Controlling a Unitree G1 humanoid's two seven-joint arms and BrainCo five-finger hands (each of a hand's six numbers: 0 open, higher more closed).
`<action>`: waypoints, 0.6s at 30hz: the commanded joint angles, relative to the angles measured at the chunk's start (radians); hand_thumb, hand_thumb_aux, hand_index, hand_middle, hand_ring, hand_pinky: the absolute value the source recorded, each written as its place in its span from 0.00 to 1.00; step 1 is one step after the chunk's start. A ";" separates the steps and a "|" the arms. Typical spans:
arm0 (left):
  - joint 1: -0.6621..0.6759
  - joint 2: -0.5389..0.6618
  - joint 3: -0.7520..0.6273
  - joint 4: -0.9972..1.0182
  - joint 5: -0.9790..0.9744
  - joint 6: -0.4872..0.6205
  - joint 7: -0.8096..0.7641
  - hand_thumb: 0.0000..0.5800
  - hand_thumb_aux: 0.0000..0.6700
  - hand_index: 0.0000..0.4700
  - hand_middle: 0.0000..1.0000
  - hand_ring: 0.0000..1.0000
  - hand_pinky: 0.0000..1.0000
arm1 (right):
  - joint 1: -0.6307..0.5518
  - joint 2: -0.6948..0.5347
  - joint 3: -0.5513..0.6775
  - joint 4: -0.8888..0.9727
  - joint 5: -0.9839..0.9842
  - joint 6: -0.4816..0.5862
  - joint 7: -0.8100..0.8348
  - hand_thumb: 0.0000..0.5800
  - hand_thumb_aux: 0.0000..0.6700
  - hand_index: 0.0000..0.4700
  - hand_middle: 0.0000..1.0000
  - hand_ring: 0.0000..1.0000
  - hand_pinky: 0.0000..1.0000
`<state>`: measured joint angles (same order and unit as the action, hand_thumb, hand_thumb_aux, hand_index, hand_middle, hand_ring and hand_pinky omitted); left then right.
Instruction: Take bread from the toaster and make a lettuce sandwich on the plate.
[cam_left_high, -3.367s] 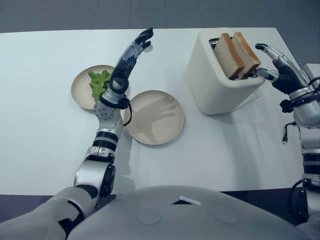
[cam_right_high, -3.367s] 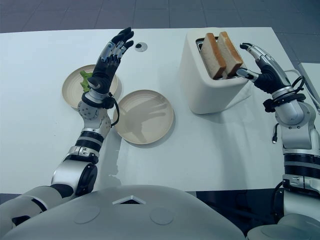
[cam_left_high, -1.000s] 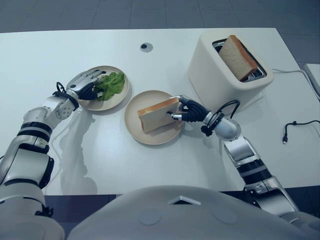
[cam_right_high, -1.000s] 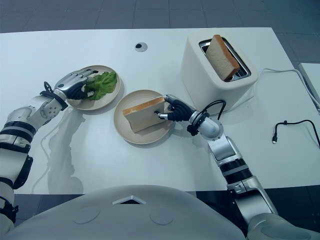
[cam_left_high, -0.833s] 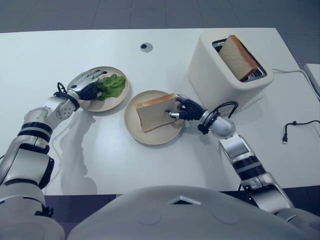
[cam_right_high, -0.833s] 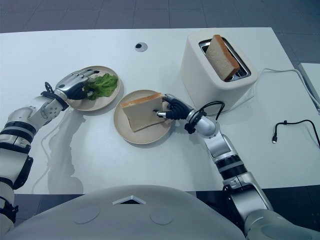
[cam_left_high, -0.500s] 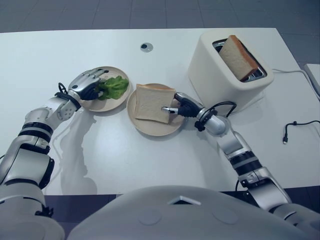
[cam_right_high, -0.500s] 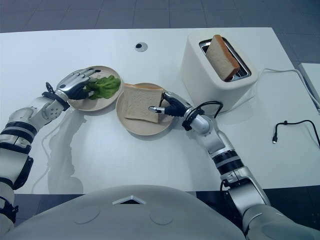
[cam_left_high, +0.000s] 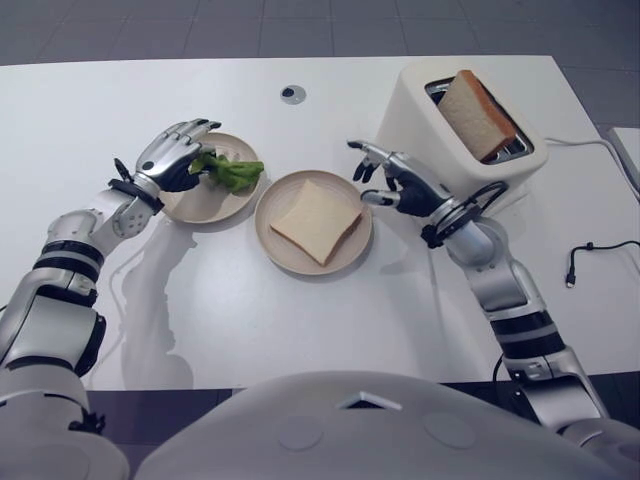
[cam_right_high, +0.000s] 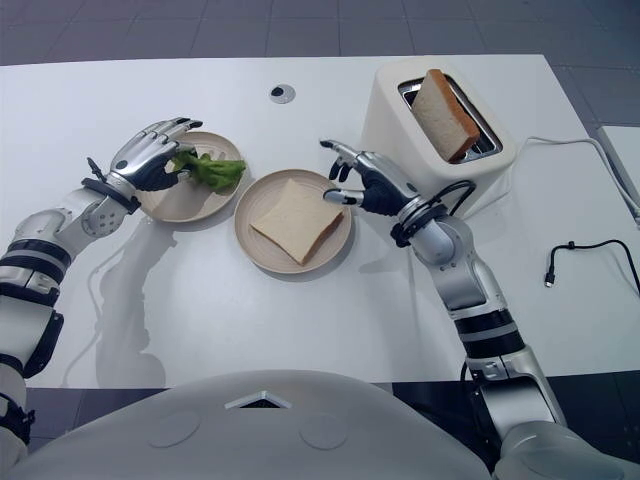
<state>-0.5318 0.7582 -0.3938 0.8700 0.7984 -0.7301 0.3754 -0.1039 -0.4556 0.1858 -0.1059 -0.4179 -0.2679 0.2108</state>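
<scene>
A slice of bread lies flat on the beige plate in the middle of the table. My right hand hovers open just right of that plate, between it and the white toaster. A second slice stands up out of the toaster's slot. On the left, my left hand pinches the green lettuce leaf, held a little above a second beige plate.
A white cable runs from the toaster toward the right edge. A dark cable end lies on the table at the far right. A small round hole sits in the tabletop at the back.
My right hand laid the bread flat on the middle plate, let go and pulled back up toward the toaster. My left hand raised the lettuce slightly off the left plate.
</scene>
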 joint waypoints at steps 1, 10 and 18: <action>-0.008 -0.039 0.019 -0.017 -0.103 -0.140 -0.037 1.00 1.00 1.00 0.00 0.00 0.00 | -0.005 0.010 -0.005 0.002 0.001 0.003 -0.002 0.00 0.00 0.00 0.71 0.71 0.71; 0.009 -0.164 0.010 -0.068 -0.274 -0.373 -0.194 1.00 1.00 1.00 0.00 0.00 0.00 | -0.004 0.010 -0.019 -0.019 0.097 0.003 0.055 0.00 0.00 0.00 0.72 0.72 0.72; 0.014 -0.304 -0.070 -0.021 -0.192 -0.326 -0.286 0.94 0.75 0.75 0.00 0.00 0.00 | 0.000 0.007 -0.005 0.000 0.095 -0.014 0.060 0.00 0.00 0.00 0.71 0.71 0.71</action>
<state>-0.5269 0.4795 -0.4355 0.8293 0.5680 -1.0828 0.1060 -0.1033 -0.4469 0.1772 -0.1181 -0.3234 -0.2711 0.2584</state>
